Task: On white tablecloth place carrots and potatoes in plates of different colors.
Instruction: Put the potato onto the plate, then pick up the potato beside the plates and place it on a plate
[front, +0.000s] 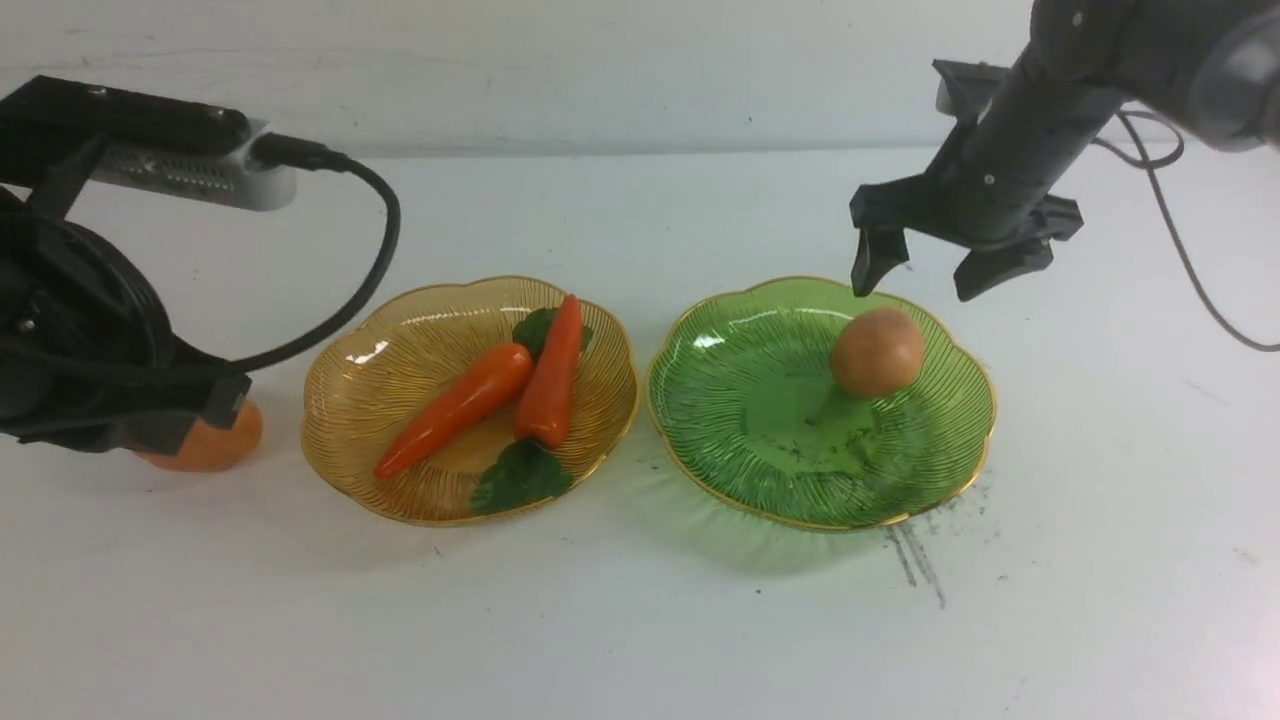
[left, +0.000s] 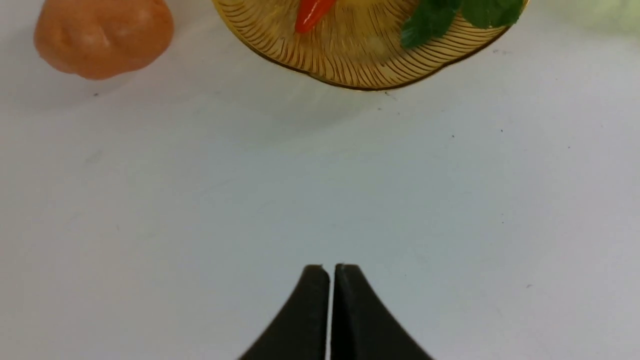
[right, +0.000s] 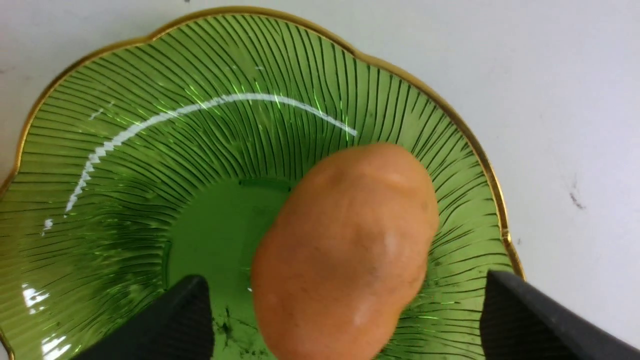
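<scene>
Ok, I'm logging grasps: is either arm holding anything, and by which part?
Nothing is held: the left fingers are shut on nothing, and the right fingers stand open above the potato.

Left gripper (left: 332, 270) shut, above white tablecloth (left: 350, 200); potato (left: 102, 37) and amber plate (left: 360, 82) with carrots (left: 314, 12) apart from fingertips.

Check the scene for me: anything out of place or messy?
Yes: one potato sits on the tablecloth left of the amber plate, not in a plate. Dark scuff streaks also mark the cloth by the green plate's near edge.
</scene>
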